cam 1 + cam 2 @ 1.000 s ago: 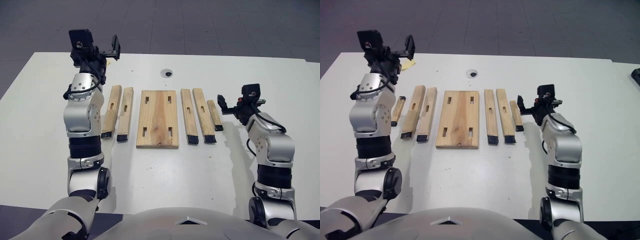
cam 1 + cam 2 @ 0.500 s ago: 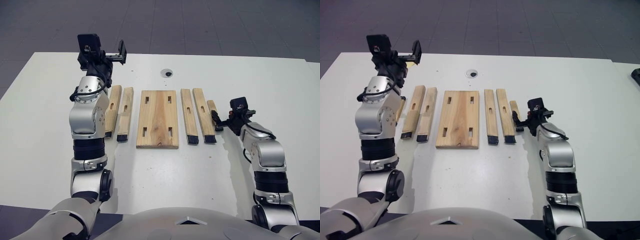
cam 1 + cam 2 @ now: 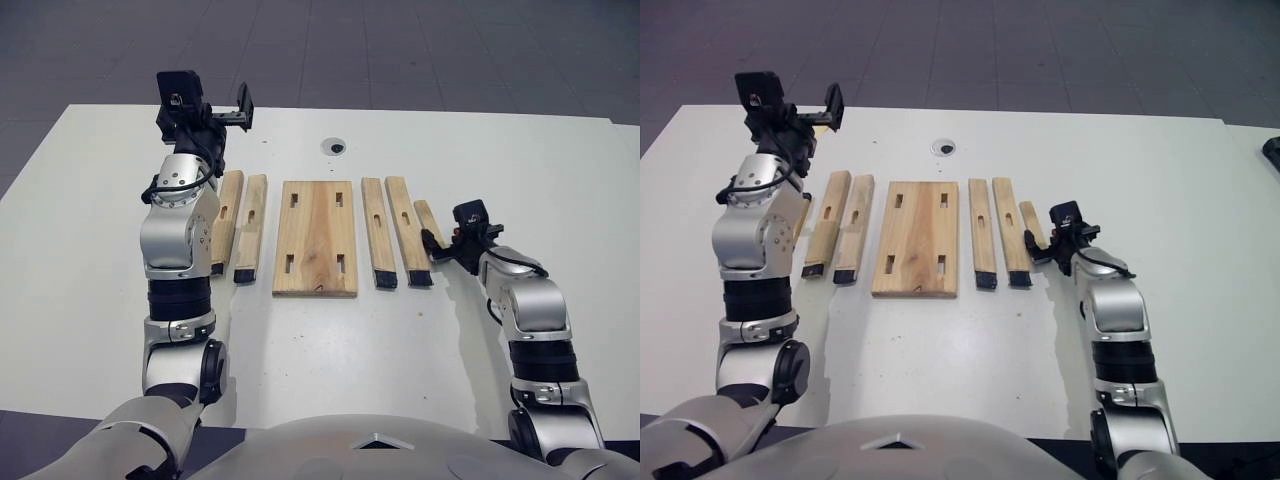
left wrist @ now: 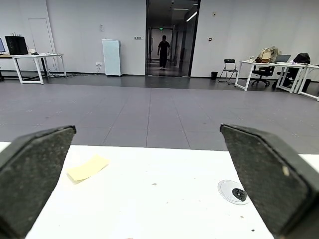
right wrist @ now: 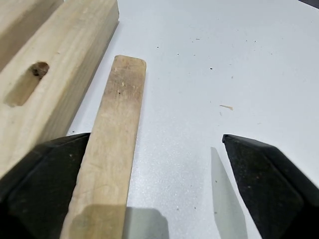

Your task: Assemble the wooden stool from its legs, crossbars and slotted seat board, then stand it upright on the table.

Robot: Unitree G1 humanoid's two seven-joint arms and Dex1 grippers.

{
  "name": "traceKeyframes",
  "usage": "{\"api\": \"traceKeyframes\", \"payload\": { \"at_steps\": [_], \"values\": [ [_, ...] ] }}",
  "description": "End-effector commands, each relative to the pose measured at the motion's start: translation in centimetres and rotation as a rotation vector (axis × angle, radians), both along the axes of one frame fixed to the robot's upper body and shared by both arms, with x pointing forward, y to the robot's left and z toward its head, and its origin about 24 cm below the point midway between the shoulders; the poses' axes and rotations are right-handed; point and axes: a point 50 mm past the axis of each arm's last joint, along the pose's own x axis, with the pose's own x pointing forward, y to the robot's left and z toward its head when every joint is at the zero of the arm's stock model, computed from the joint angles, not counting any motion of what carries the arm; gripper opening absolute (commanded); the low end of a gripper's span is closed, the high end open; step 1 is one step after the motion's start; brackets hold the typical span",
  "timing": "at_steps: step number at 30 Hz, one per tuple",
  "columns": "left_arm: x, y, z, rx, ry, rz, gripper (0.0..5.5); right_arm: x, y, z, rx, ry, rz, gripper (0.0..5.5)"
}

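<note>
Left eye view has the pale rectangular wooden seat board with four slots [image 3: 315, 237] lying flat midway across the white counter [image 3: 90, 250], its long sides running toward the far edge. A left pair of slotted wooden legs [image 3: 226, 220] lies side by side toward the left edge. A right pair of slotted wooden legs [image 3: 378, 232] lies toward the right edge, with a short thin wooden crossbar [image 3: 428, 226] just beyond it. The right claw [image 5: 154, 199] sits low over the counter at the crossbar's near end. Its jaws are spread wide and the bar lies between its black fingers [image 5: 269, 179], close to one of them and not gripped. The left claw [image 4: 149, 194] is raised above the far edge toward the left corner, wide apart and empty. A yellow paper slip [image 4: 87, 168] and a round grommet [image 4: 233, 191] lie near the far edge.
</note>
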Motion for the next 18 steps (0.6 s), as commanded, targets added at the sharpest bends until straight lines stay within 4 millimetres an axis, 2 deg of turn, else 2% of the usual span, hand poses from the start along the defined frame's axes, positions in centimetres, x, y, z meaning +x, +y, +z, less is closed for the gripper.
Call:
{"api": "traceKeyframes", "payload": {
  "at_steps": [1, 18],
  "values": [
    [-0.06, -0.06, 0.21, 0.007, -0.001, 0.002, 5.4, -0.29, -0.09, -0.97, 0.041, 0.095, -0.025, 4.07],
    [-0.01, -0.09, 0.11, 0.021, 0.022, 0.02, 5.4, -0.38, -0.06, -1.51, 0.139, 0.277, -0.052, 1.59]
  ]
}}
